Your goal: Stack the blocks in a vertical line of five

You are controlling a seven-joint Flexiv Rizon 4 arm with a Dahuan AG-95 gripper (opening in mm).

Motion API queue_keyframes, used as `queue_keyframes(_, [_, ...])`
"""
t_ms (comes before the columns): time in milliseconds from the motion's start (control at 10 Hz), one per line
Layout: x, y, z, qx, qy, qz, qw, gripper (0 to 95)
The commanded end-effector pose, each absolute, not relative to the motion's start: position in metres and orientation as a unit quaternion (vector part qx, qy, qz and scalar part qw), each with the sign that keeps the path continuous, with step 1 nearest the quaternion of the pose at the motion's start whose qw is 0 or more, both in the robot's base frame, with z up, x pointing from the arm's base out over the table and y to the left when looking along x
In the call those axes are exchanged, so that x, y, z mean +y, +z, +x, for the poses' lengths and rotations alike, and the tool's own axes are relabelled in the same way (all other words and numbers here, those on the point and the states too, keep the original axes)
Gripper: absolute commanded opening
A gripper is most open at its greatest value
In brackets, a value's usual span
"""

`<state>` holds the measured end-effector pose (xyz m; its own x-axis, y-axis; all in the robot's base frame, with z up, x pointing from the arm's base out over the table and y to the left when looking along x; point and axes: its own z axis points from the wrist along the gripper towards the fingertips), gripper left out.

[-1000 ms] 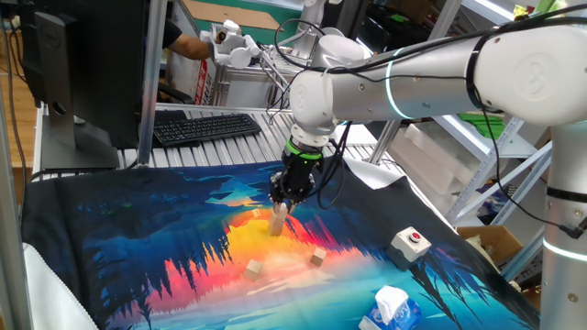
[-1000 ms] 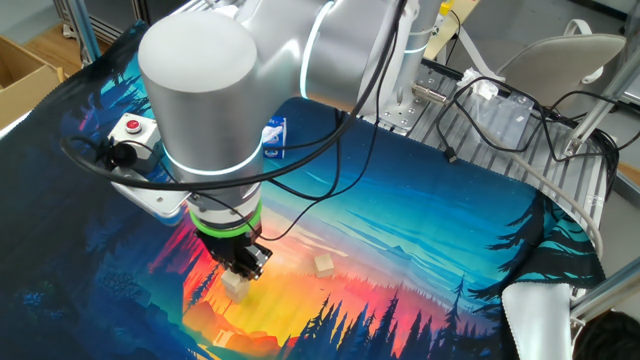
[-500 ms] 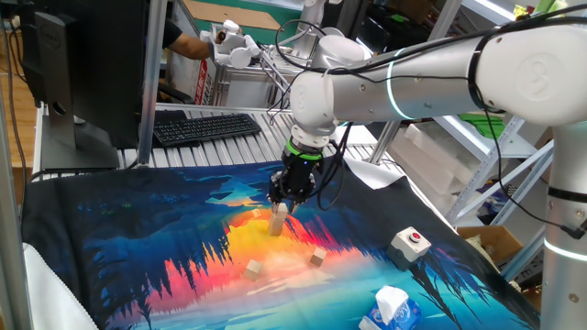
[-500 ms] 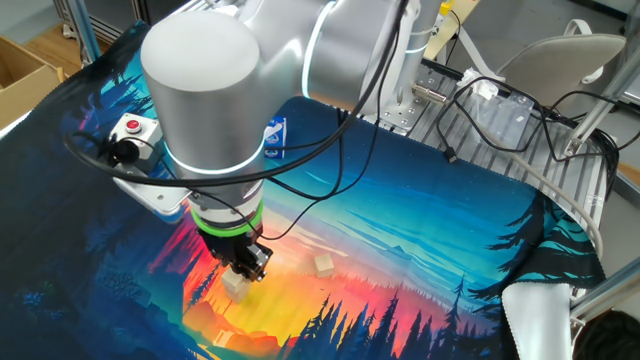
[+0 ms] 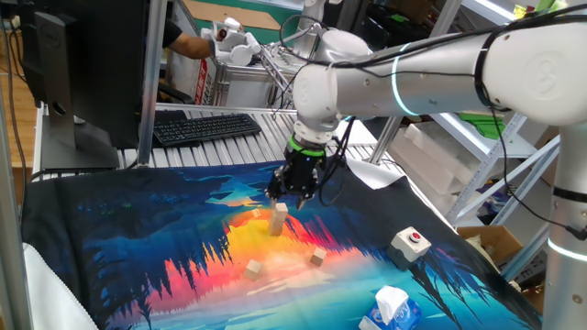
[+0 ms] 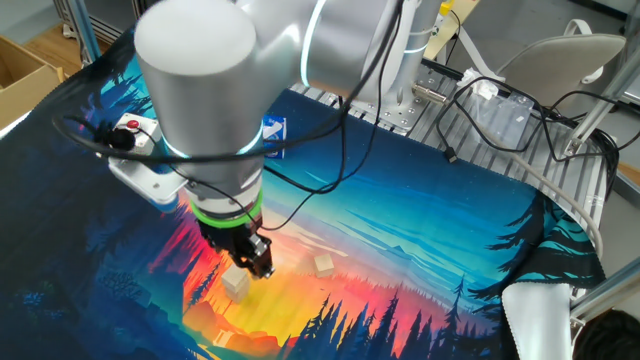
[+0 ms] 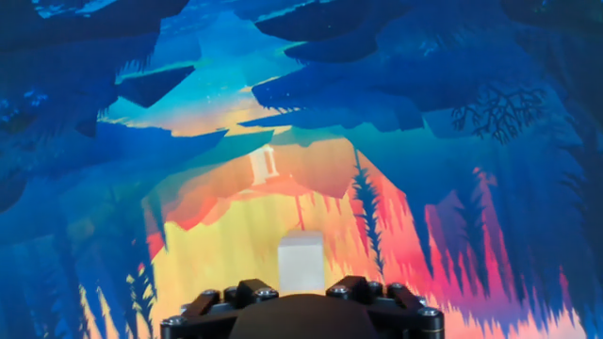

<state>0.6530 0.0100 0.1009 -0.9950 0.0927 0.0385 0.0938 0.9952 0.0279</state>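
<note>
A short stack of pale tan wooden blocks (image 5: 279, 220) stands on the orange part of the mat; it also shows in the other fixed view (image 6: 236, 284). My gripper (image 5: 288, 194) hangs just above the stack, open and empty, and it is also in the other fixed view (image 6: 254, 264). In the hand view the stack's top block (image 7: 301, 262) sits straight below, between the two black knuckles. Two loose blocks (image 5: 252, 269) (image 5: 316, 258) lie nearer the front. One loose block (image 6: 323, 264) lies right of the stack.
A white box with a red button (image 5: 410, 242) sits at the right of the mat and shows in the other fixed view (image 6: 133, 127). A blue-and-white carton (image 5: 390, 307) is at the front right. A black keyboard (image 5: 204, 126) lies behind the mat.
My gripper has let go of the top block and risen a little straight above the stack. The blocks have not moved.
</note>
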Motion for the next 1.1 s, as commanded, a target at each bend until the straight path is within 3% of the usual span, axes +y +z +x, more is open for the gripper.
queue_keyframes(100, [0.009,0.104,0.645,-0.999,-0.017,-0.041,0.014,76.0])
queue_keyframes(200, [0.008,0.108,0.635,-0.999,-0.018,-0.036,0.012,57.0])
queue_keyframes(700, [0.029,0.123,0.591,-0.998,-0.02,-0.053,0.015,57.0])
queue_keyframes(1100, [0.054,0.112,0.565,-0.997,-0.028,-0.078,0.01,57.0])
